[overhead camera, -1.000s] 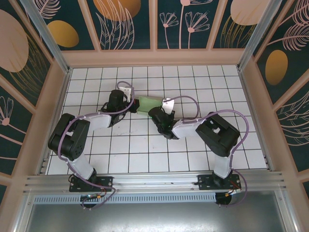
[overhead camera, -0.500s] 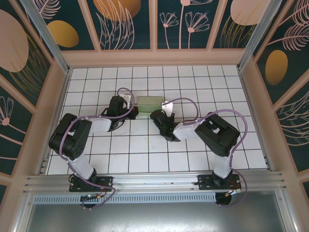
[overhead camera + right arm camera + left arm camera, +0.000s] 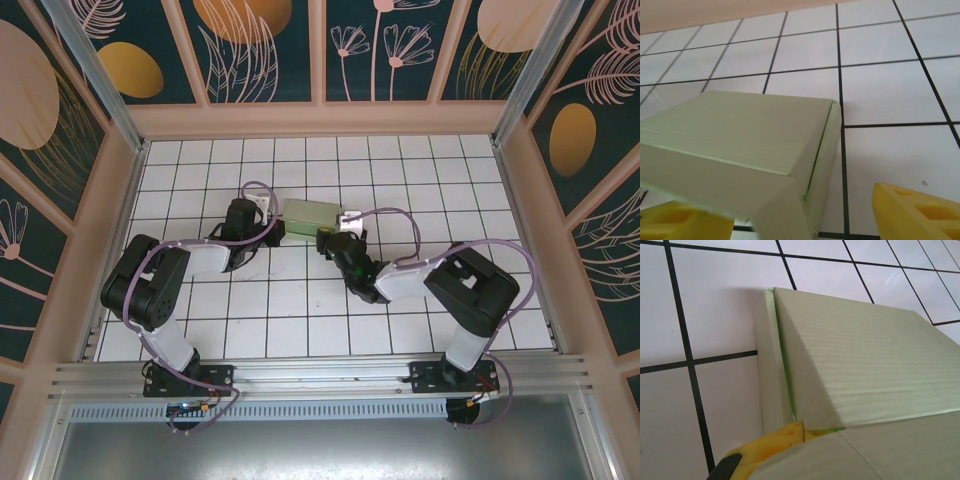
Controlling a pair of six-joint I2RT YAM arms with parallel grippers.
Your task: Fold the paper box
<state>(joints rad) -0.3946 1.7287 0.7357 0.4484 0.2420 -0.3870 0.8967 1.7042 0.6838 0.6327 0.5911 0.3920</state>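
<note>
The paper box [image 3: 312, 212] now lies flat on the desk [image 3: 300, 330], far middle, between the two arms; one second ago it was held tilted. The right fingers [image 3: 920, 210] have just spread and released it (a yellow tip stands on each side of its corner). The left fingers [image 3: 772, 446] stay pressed together, it seems on a thin flap at the box's end. The box looks closed, so I judge the folding nearly finished.

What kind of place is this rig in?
Likely a lab robot cell, not a home or shop: a white grid-tiled floor boxed in by patterned wall panels, with the left arm and right arm bolted to an aluminium rail at the near edge.
</note>
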